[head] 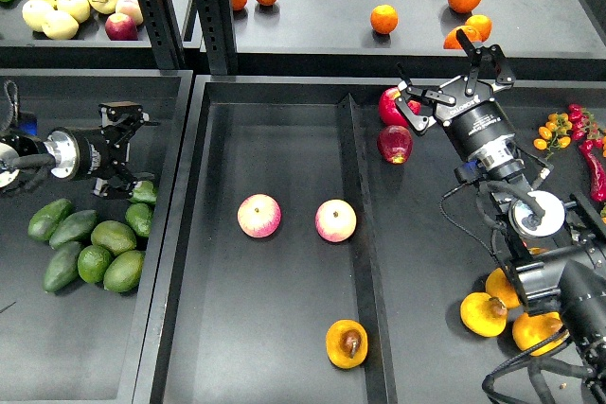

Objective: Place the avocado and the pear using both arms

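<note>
Several dark-green avocados [91, 245] lie in a heap in the left bin. My left gripper [142, 150] hovers just above the heap's upper right, open and empty, its lower finger close to the topmost avocado [144, 193]. One whole orange-yellow pear [347, 342] with a brown end lies at the front of the middle tray [284, 328]. More pears lie in the right bin beside my right arm. My right gripper [447, 71] is open wide and empty, held high at the back of the right bin.
Two pink-yellow apples [258, 216] [335, 220] sit mid-tray. Two red fruits [395, 143] lie just left of my right gripper. Oranges [383, 18] and yellow apples [57, 7] are on the back shelf. Red peppers [592, 153] lie far right. A ridge [355, 234] divides tray and right bin.
</note>
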{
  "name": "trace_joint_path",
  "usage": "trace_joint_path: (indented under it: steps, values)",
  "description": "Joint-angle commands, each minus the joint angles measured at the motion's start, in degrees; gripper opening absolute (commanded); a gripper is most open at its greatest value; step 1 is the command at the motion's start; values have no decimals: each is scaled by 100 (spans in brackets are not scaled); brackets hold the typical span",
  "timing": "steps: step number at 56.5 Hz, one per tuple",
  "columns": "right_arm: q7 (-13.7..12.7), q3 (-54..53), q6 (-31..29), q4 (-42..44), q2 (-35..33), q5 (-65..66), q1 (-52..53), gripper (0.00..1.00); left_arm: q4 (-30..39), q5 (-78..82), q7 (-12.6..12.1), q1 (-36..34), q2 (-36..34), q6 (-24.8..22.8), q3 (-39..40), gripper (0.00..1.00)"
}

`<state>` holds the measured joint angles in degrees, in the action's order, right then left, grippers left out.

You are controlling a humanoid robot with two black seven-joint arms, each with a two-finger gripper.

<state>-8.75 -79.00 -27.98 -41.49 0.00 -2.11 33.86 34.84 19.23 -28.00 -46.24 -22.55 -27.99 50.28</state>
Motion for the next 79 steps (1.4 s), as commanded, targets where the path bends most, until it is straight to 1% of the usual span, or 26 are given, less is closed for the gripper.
trace_joint_path:
  steps: [1, 4, 11, 14, 20, 22, 25, 30, 35, 37, 38, 39, 44, 51, 53, 57, 69, 79]
  values:
    - [-83, 8, -2, 9, 0, 9, 6, 100, 171, -68, 58, 343, 444, -1, 824, 99]
    - [-83, 8, -2, 9, 0, 9, 6, 100, 312, -77, 67, 475, 594, -1, 1194, 99]
    - [-118, 8, -2, 9, 0, 9, 6, 100, 1015, -217, 172, 887, 1165, -1, 2240, 99]
    - [-250, 25, -2, 9, 0, 9, 6, 100, 1323, -270, 181, 1099, 1455, -1, 2609, 99]
    - [-741, 43, -2, 18, 0, 18, 15, 100, 1841, -279, 181, 1433, 2096, 30, 3110, 99]
    - [-812, 51, -2, 18, 0, 18, 15, 100, 1955, -279, 181, 1512, 2255, 118, 3216, 99]
    - [-847, 69, -2, 18, 0, 18, 15, 100, 2114, -305, 181, 1635, 2255, 285, 3374, 99]
    - [-874, 87, -2, 18, 0, 36, 15, 100, 2185, -472, 181, 1811, 2255, 417, 3480, 99]
    - [-909, 130, -2, 9, 0, 132, 15, 100, 2220, -753, 207, 1978, 2255, 444, 3463, 99]
    - [-918, 166, -2, 10, 0, 159, 24, 100, 2220, -832, 242, 2013, 2255, 453, 3454, 99]
    - [-953, 244, -2, 36, 0, 185, 32, 100, 2229, -946, 321, 2057, 2255, 453, 3454, 99]
    - [-962, 262, -2, 36, 0, 194, 33, 100, 2229, -964, 330, 2066, 2255, 453, 3454, 99]
    - [-1181, 490, -2, 36, 0, 194, 50, 100, 2220, -1079, 348, 2075, 2255, 453, 3471, 99]
    - [-1550, 1026, -2, 36, 0, 194, 226, 100, 2211, -1088, 348, 2083, 2255, 453, 3533, 99]
    - [-1699, 1289, -2, 36, 0, 185, 313, 100, 2211, -1088, 348, 2084, 2255, 453, 3533, 99]
    - [-1925, 1834, -2, -8, -280, 168, 480, 100, 2211, -1096, 348, 2084, 2255, 444, 3533, 99]
    - [-1925, 3627, -2, -96, -1194, 159, 1069, 100, 2202, -1096, 348, 2083, 2255, 418, 3533, 99]
    - [-1925, 4946, -2, -236, -1590, 141, 1482, 100, 2185, -1096, 339, 2084, 2255, 383, 3533, 99]
